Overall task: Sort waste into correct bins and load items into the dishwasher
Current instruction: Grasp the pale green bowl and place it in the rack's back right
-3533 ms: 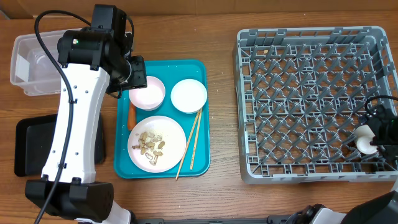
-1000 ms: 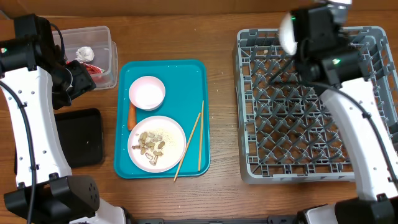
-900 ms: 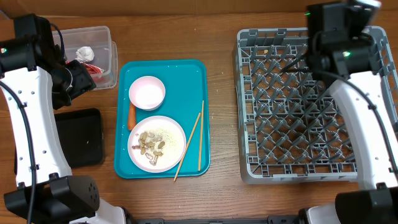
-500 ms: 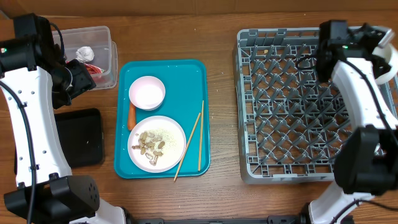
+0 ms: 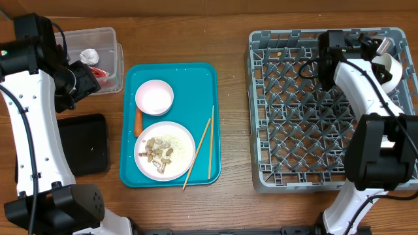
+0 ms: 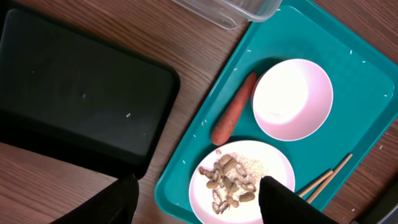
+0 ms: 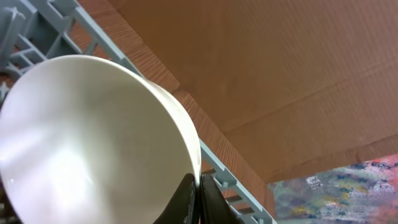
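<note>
Right jaws are clamped on the rim of the white bowl point(image 7: 93, 137), holding it on edge at the far right corner of the dish rack point(image 5: 253, 111), I'd guess so it slots between pegs, while the left jaws hang open beside the teal tray point(image 6: 367, 93) where the carrot point(image 6: 233, 109) lies.

The left gripper point(image 6: 198, 186) hangs with its fingers spread apart and nothing between them, and just ahead of the gap lies the white plate point(image 6: 280, 171) of peanut shells point(image 6: 227, 183) on the teal tray point(image 6: 354, 74). Beyond the plate, the carrot point(image 6: 233, 117) lies just beside the white bowl point(image 6: 292, 99). The chopsticks point(image 6: 326, 180) show near one finger point(image 6: 286, 202), the black tray point(image 6: 74, 106) lies ahead of the other finger point(image 6: 106, 202), and the clear tub point(image 6: 230, 7) lies farthest ahead.
</note>
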